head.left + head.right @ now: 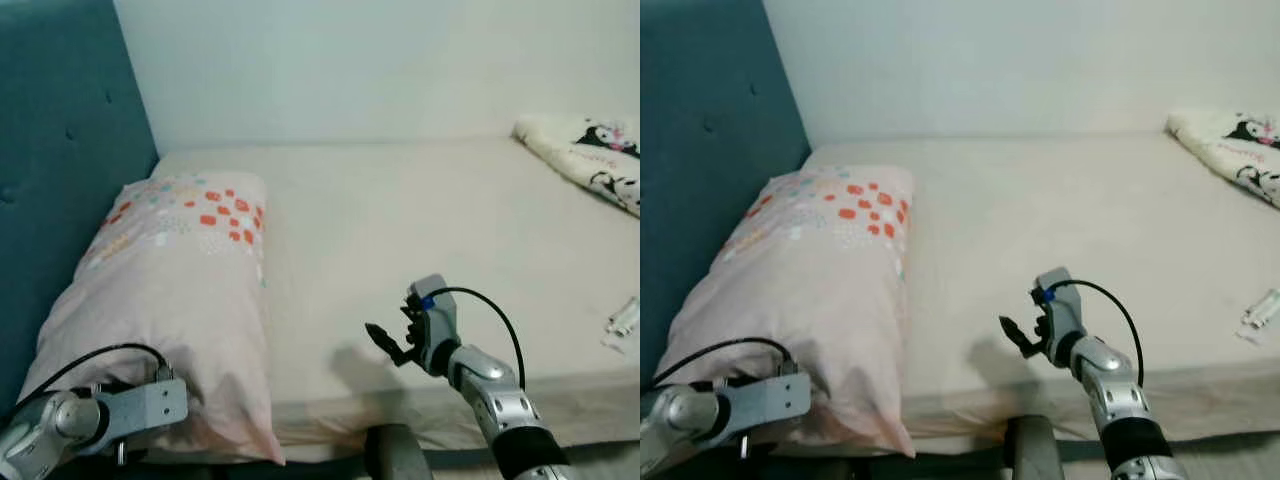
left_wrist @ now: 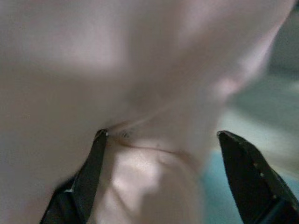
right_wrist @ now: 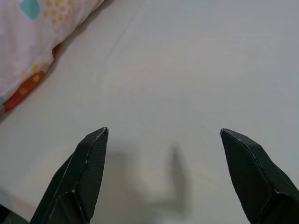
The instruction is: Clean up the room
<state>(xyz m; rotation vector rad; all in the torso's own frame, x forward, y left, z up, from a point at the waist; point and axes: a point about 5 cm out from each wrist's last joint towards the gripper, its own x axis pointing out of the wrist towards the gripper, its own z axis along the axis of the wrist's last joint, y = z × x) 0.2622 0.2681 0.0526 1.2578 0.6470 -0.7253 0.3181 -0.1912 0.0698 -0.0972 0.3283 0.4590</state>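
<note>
A pale pink pillow (image 1: 175,300) with orange and blue dots lies along the left side of the bed (image 1: 400,220), against the teal headboard (image 1: 50,180). My left arm is low at the pillow's near end; in the left wrist view the left gripper (image 2: 161,144) is open, its fingers spread right up against the pillow's pink fabric (image 2: 140,84). My right gripper (image 1: 385,342) hovers open over the bare sheet near the bed's front edge, right of the pillow, with nothing between its fingers (image 3: 88,172).
A white blanket with black cartoon prints (image 1: 585,155) is bunched at the far right of the bed. A small clear wrapper-like item (image 1: 625,318) lies near the right front edge. The white wall runs behind the bed.
</note>
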